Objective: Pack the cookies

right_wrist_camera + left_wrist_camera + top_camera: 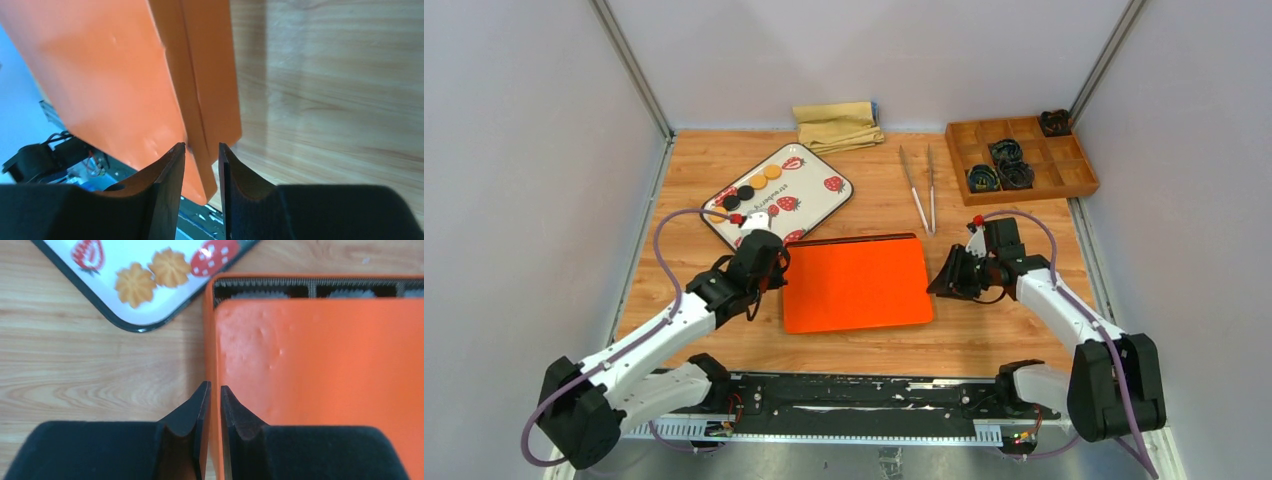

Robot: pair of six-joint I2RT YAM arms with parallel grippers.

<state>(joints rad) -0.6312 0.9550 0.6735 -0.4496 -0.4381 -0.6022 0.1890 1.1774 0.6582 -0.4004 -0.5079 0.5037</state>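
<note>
A: Where are the cookies (745,191)?
B: On the strawberry-print tray (809,182), far-left of the counter (984,335). None visible in the box (310,277).
A: Orientation?
B: All flat, faces up. Each one is round, so no long axis of its own. In the top view they sit in one row running diagonally, near-left to far-right, following the tray's long side.
A: Appearance?
B: Row reads orange, orange, black, black going from its far end. There may be another orange one at the near end, partly hidden by the arm. The left wrist view shows two golden ones with scalloped flower edges, side by side near the tray's rim.
A: End effectors?
B: The left end effector (215,395) has its fingers nearly together, held above the left edge of the orange lid (856,283). The right end effector (200,152) is part open at the lid's right rim, the orange edge running between its fingers.
A: Lid seated?
B: Not fully. A strip of the box shows at the far edge, with pleated paper cups (260,294) in dark compartments.
</note>
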